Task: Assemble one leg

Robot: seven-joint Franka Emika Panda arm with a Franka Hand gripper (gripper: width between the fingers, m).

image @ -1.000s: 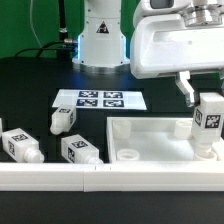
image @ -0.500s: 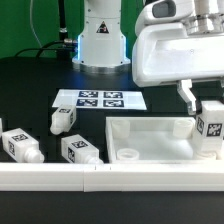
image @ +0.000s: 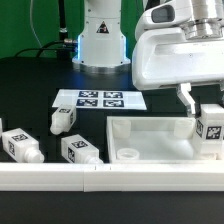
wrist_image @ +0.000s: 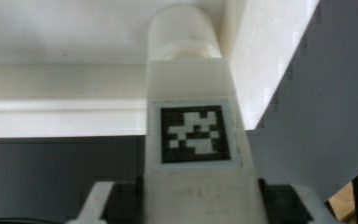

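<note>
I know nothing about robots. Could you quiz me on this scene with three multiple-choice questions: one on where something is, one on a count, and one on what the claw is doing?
1. Where is the leg that the claw carries?
A. on the marker board
B. at the corner of the tray on the exterior view's right
C. high up, far from everything

2. How many loose legs lie on the table outside the tray?
A. one
B. five
C. three

3. What state is the claw in?
A. shut on the leg
B. open and empty
C. out of sight

Answers:
1. B: the held leg stands upright at that corner of the tray.
2. C: three tagged legs lie on the black table.
3. A: in the wrist view a finger sits on each side of the leg.
</note>
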